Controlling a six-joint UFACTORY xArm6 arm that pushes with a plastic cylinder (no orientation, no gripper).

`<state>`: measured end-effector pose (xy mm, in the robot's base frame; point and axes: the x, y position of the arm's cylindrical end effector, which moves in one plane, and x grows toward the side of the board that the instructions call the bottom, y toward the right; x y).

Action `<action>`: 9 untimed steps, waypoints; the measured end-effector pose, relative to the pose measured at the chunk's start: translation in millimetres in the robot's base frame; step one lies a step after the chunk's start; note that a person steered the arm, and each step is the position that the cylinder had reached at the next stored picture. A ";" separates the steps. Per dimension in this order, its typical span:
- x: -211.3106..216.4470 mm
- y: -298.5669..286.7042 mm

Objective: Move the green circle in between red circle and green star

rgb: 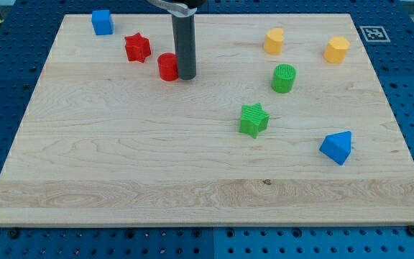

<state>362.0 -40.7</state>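
The green circle (284,78) stands right of the board's middle, toward the view's top. The green star (254,119) lies below and to the left of it, a short gap apart. The red circle (167,67) sits at the upper left of centre. My tip (186,76) stands right beside the red circle, on its right side, touching or nearly touching it. The tip is far to the left of the green circle.
A red star (137,47) and a blue cube (102,21) lie at the upper left. A yellow heart-like block (274,41) and a yellow hexagon (337,50) lie at the upper right. A blue triangle (336,147) lies at the right. The wooden board (121,180) rests on a blue pegboard table.
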 end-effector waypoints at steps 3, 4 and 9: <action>34.9 129.1; 45.6 179.6; 6.5 157.8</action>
<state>368.5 117.1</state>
